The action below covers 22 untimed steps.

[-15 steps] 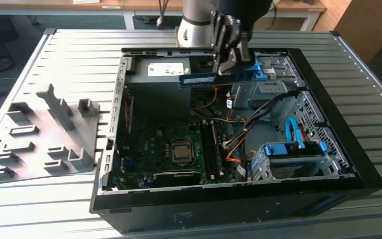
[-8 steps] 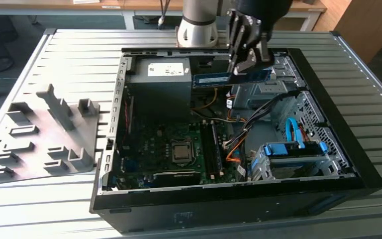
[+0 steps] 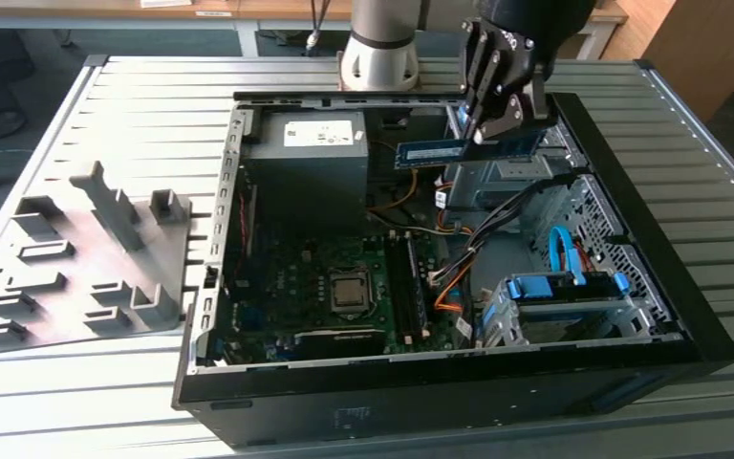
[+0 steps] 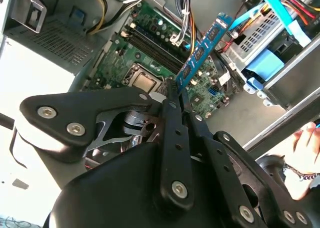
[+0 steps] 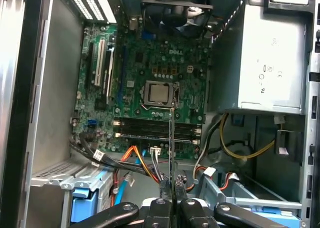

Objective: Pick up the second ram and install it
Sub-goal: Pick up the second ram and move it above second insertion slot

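The second ram [image 3: 434, 151] is a thin blue-green stick with black chips. It hangs level above the open computer case [image 3: 226, 287], over the back right part near the drive bays. My gripper [image 3: 497, 134] is shut on its middle. In the second wrist view the ram [image 4: 202, 50] juts out from the closed gripper [image 4: 176, 87] over the motherboard. The first wrist view shows the ram [image 5: 171, 138] edge-on beyond the gripper [image 5: 171, 184], crossing above the dark memory slots [image 5: 150, 130]. Those memory slots [image 3: 408, 282] lie right of the processor socket [image 3: 345, 287], well below the stick.
A grey slotted plastic tray [image 3: 87, 258] lies on the table at the exterior view's left. Inside the case are a grey power supply [image 3: 306, 153], orange and blue cables [image 3: 450, 287] and a blue drive cage [image 3: 558, 292]. A person's hand [image 4: 305, 148] is beside the case.
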Motion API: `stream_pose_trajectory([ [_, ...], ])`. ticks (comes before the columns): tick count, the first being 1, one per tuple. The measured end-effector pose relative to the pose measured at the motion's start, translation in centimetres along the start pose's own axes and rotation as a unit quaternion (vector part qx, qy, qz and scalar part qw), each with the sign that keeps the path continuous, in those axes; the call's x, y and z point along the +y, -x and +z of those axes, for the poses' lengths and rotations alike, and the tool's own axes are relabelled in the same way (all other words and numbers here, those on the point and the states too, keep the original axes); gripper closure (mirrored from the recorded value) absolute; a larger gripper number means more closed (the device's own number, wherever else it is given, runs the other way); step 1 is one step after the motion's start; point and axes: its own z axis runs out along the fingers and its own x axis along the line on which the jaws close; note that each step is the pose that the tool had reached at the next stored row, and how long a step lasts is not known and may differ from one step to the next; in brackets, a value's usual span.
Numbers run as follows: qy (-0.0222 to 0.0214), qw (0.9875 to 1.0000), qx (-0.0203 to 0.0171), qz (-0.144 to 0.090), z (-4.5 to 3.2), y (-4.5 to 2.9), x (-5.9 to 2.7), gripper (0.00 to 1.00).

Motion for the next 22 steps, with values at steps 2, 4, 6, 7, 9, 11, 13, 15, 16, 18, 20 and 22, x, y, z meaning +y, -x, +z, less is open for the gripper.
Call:
stream_pose_trajectory([
  [2,0.0,1.0,-0.0001,0.0,0.01,0.0,0.0,0.86],
  [4,-0.0001,1.0,-0.0003,0.001,0.03,0.0,0.12,0.86],
  [6,-0.0001,1.0,-0.0007,0.003,0.07,0.02,0.48,0.86],
  [7,-0.0002,1.0,-0.0008,0.004,0.11,0.04,0.69,0.86],
  [9,-0.0002,1.0,-0.0009,0.007,0.24,0.07,1.02,0.86],
  [11,-0.0002,0.9999,-0.0011,0.012,0.58,0.07,1.18,0.86],
  [13,-0.0004,0.9998,-0.0014,0.018,0.94,0.07,1.25,0.86],
  [15,-0.0005,0.9998,-0.0022,0.021,1.16,0.08,1.43,0.86],
  [16,-0.0006,0.9998,-0.0045,0.021,1.19,0.07,1.54,0.86],
  [18,-0.0011,0.9997,-0.0146,0.022,1.24,0.08,1.74,0.86],
  [20,-0.0018,0.9994,-0.0269,0.022,1.28,0.08,1.94,0.86],
  [22,-0.0025,0.999,-0.0397,0.023,1.31,0.08,2.13,0.86],
])
